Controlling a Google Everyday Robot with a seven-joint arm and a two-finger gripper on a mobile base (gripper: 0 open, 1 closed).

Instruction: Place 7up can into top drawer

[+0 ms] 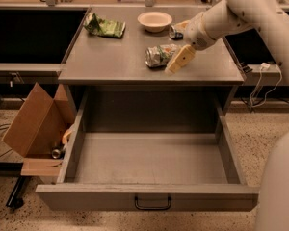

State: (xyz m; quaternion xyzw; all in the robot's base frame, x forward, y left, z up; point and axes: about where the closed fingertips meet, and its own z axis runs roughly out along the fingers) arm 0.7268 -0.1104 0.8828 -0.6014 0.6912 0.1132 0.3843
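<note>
The 7up can (pixel 159 55) lies on its side on the grey cabinet top (pixel 111 61), right of the middle. My gripper (pixel 183 42) is just to the right of the can, open and empty. Its near finger (pixel 179 59) is close against the can's right end, and its far finger is up by the blue-and-silver can. The top drawer (pixel 149 196) is pulled fully out below the cabinet top. Its inside shows nothing in it, and its black handle (pixel 152 203) faces the front.
A white bowl (pixel 154 20), a blue-and-silver can (pixel 175 32) and a flat green snack bag (pixel 103 28) sit at the back of the cabinet top. A brown cardboard box (pixel 36 124) leans on the floor left of the drawer. Cables hang at the right.
</note>
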